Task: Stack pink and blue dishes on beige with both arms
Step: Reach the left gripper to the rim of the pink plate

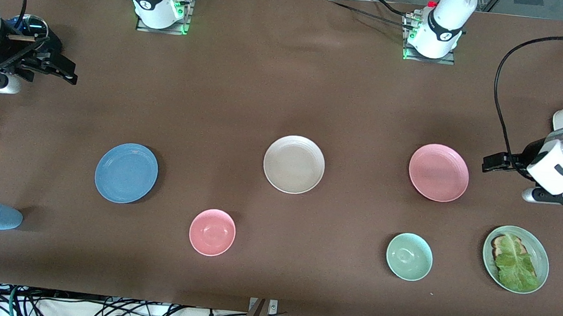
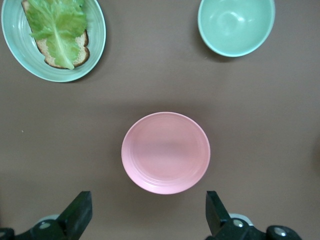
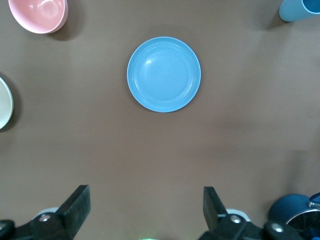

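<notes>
Three plates lie apart in a row: blue plate (image 1: 126, 173) toward the right arm's end, beige plate (image 1: 293, 164) mid-table, pink plate (image 1: 438, 172) toward the left arm's, all empty. A green plate (image 1: 541, 254) holds lettuce-topped toast (image 1: 513, 262). Left gripper (image 2: 148, 215) and right gripper (image 3: 146, 210) hover spread wide over bare table, empty.

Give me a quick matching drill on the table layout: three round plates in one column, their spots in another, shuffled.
Things:
1. flat round pale pink plate
2. flat round medium blue plate
3. flat round cream-beige plate

Places:
A. between the other two plates
B. toward the left arm's end, empty
C. toward the right arm's end, empty

Pairs: 1-B, 2-C, 3-A
</notes>
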